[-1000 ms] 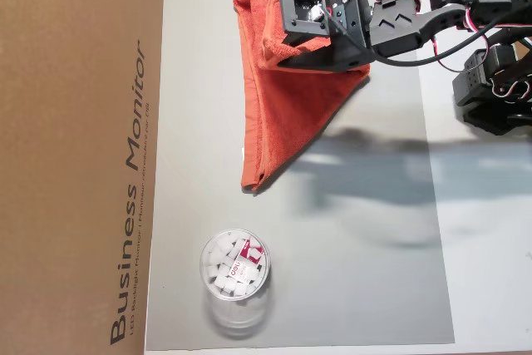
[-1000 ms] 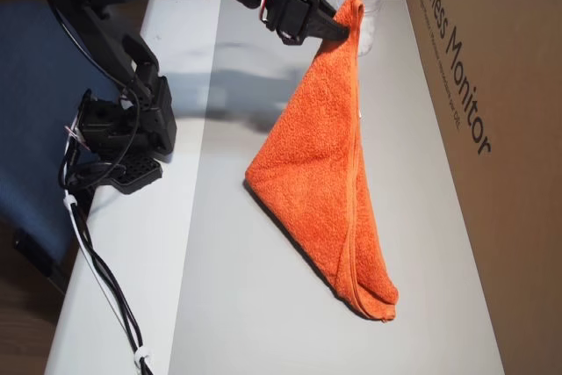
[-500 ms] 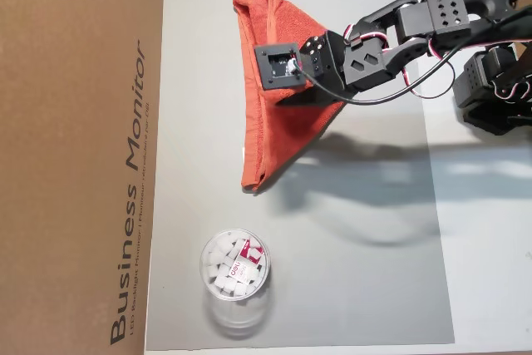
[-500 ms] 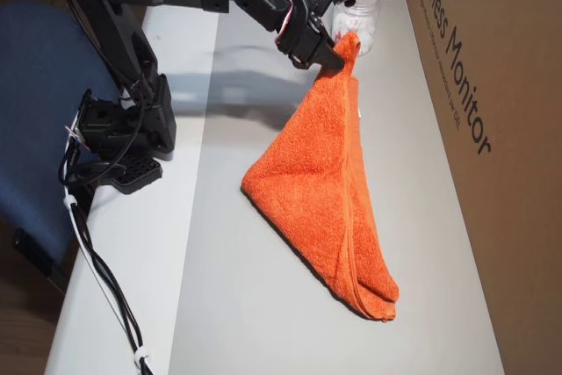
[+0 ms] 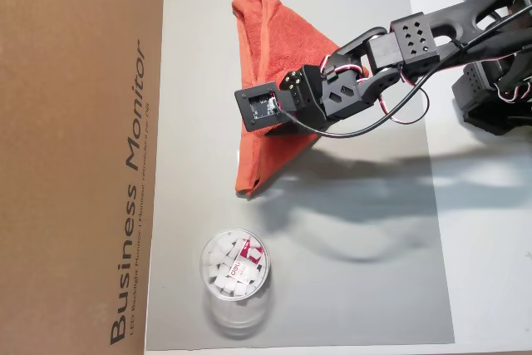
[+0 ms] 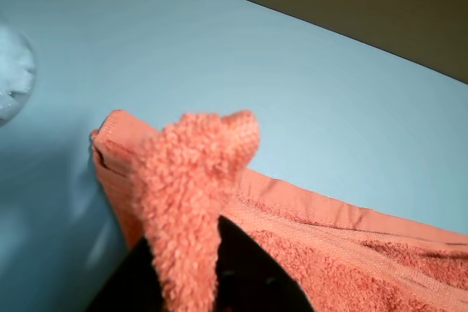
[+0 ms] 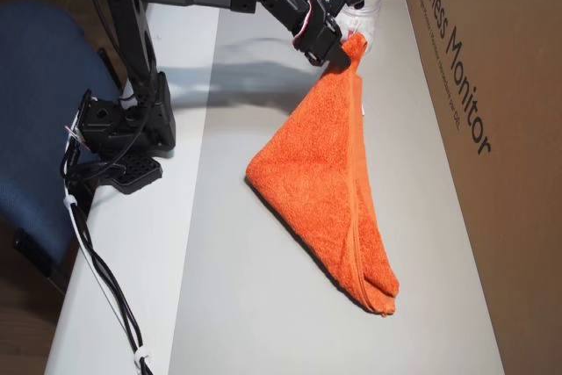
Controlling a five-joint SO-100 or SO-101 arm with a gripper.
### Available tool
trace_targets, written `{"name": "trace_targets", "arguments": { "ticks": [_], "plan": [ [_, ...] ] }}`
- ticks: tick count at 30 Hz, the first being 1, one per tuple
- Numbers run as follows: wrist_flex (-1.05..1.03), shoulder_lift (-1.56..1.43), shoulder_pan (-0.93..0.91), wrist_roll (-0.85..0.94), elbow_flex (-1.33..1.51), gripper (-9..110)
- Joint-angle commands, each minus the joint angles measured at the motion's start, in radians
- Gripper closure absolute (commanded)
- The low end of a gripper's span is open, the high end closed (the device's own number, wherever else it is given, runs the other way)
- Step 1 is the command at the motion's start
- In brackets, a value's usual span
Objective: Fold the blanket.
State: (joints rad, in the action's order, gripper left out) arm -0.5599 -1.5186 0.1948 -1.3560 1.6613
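Overhead, arm stretched over mat, pincer (image 7: 344, 50) clenched on blanket (image 7: 320, 182) corner, lifted, cloth draping diag.

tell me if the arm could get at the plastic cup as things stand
Probably not right away: the gripper is shut on a towel corner, though the cup stands close ahead on bare mat.

The brown cardboard box (image 5: 79, 155) reads "Business Monitor" along its side; finer print beside it is too small to read.
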Motion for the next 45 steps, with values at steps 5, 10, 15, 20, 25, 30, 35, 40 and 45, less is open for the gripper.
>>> {"name": "trace_targets", "arguments": {
  "ticks": [5,10,15,20,25,30,35,40,45],
  "plan": [
    [0.015,0.089,0.043,-0.005,-0.112,101],
    [0.015,0.152,0.063,-0.005,-0.146,101],
    [0.015,0.186,0.074,-0.005,-0.150,101],
    [0.015,0.227,0.075,-0.005,-0.150,101],
    [0.015,0.265,0.074,-0.005,-0.158,101],
    [0.015,0.331,0.087,-0.005,-0.225,101],
    [0.015,0.394,0.094,-0.005,-0.296,101],
    [0.015,0.423,0.106,-0.005,-0.318,101],
    [0.015,0.431,0.118,0.046,-0.318,101]
  ]
}}
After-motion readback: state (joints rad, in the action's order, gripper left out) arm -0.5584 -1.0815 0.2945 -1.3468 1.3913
